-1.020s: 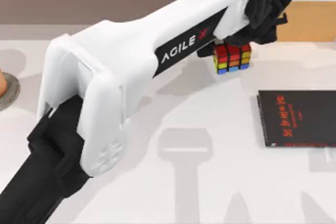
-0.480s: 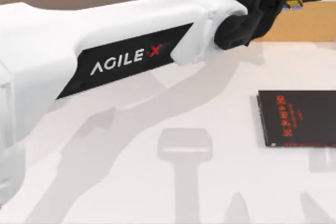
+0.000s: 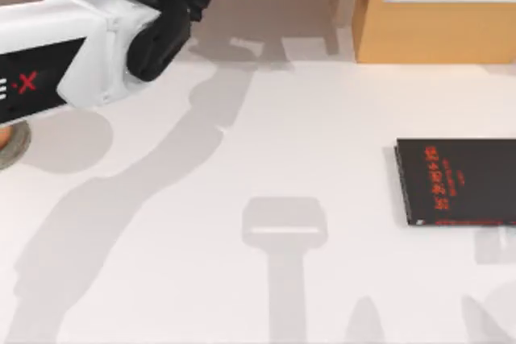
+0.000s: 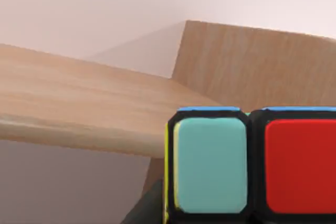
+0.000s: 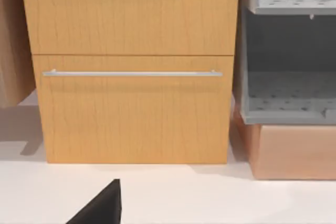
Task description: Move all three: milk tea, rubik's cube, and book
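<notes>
Three views are given for this moment. From the top view, the left arm [image 3: 76, 54] is seen at the upper left, white with a black wrist, reaching toward the far edge of the table [image 3: 266, 159]. Its long shadow is cast across the white surface. A thin black book with red lettering [image 3: 455, 181] lies flat near the table's right side, well apart from the arm. At the left edge, a grey round disc [image 3: 11, 144] is partly seen, and a sliver of the tan-orange milk tea [image 3: 4, 133] is seen just above it. A wooden cabinet with a drawer handle [image 3: 435, 10] stands behind the table on the right.

From the left wrist view, the rubik's cube [image 4: 252, 166] is seen very close to the camera, with one pale teal sticker and one red sticker facing it and blue along its top edge. The cube is carried by the left gripper, closed on it, though the fingers themselves are hardly visible. Behind it, a wooden shelf board [image 4: 79, 103] and a wooden side panel are seen.

From the right wrist view, the same wooden cabinet is faced, with a grey shelf unit [image 5: 289, 66] beside it. A dark tip of the right gripper [image 5: 102, 205] is seen at the lower edge; whether it is open cannot be told.
</notes>
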